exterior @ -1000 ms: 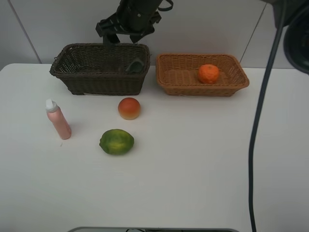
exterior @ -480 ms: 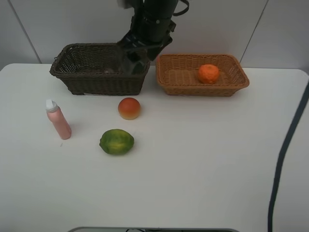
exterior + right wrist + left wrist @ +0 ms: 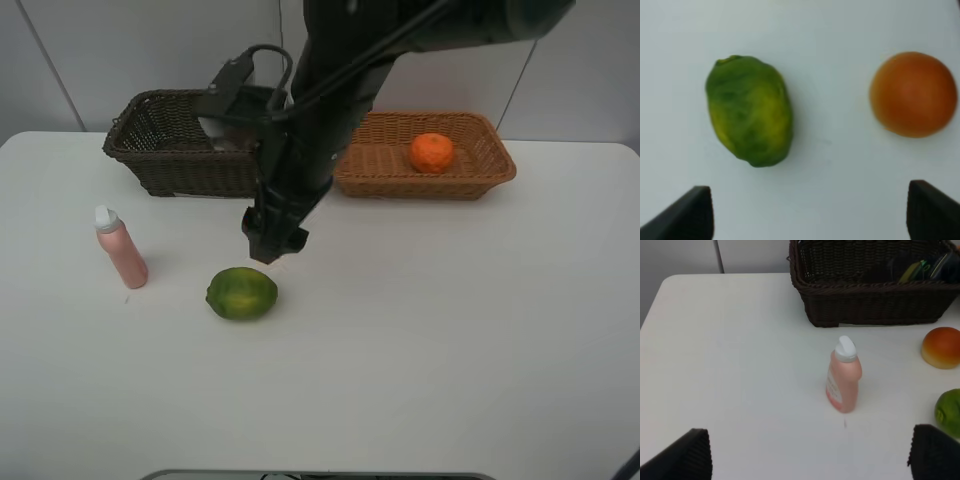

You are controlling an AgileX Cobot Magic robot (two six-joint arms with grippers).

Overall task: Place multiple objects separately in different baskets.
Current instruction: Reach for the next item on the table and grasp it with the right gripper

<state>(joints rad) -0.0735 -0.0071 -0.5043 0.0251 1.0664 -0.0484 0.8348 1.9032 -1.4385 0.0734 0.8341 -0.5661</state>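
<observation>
Three things are left on the bench (image 3: pixel 450 350): the pink bottle (image 3: pixel 122 250), the green fruit (image 3: pixel 241 292) and the red-orange fruit (image 3: pixel 913 94), which the arm hides from the high camera. The mandarin (image 3: pixel 432 152) already lies in the light basket (image 3: pixel 500 172), so I judge that the fruits belong there and the bottle belongs in the dark basket (image 3: pixel 170 165). Your right tool (image 3: pixel 272 240) hangs wide open and empty, low over the gap between the two fruits, probably to take one of them. Your left tool (image 3: pixel 810 460) is also fully open and holds nothing; it faces the bottle. Compared with half a second ago, the right arm has left the end of the dark basket and come down over the bench. Nothing else has moved.
</observation>
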